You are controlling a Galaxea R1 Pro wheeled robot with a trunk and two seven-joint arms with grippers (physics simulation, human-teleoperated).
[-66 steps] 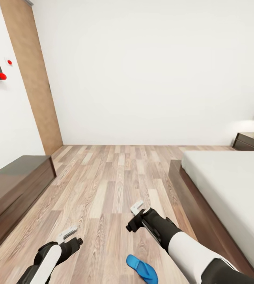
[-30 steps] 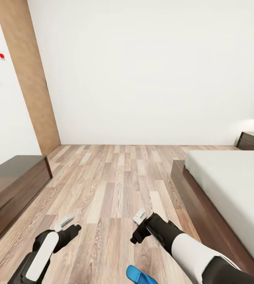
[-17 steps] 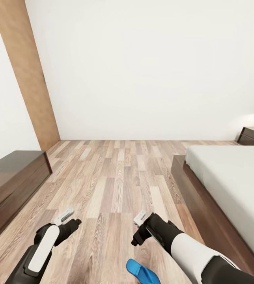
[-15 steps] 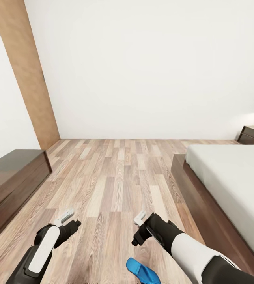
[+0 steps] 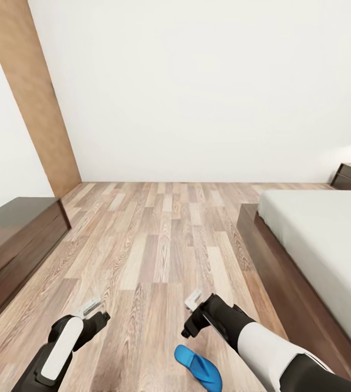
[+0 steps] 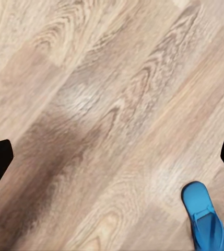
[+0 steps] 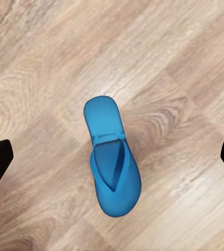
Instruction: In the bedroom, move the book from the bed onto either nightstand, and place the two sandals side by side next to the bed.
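Sandal (image 5: 199,368) on floor (image 5: 159,245), well apart from bed (image 5: 317,245)

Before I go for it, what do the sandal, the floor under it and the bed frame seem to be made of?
The sandal: probably foam or rubber, matte bright blue, with a flat one-piece sole and thin strap. The floor: wood or wood-look laminate, shown by its plank seams, visible grain and faint sheen. The bed frame: dark brown wood, smooth, probably satin; grain hard to make out.
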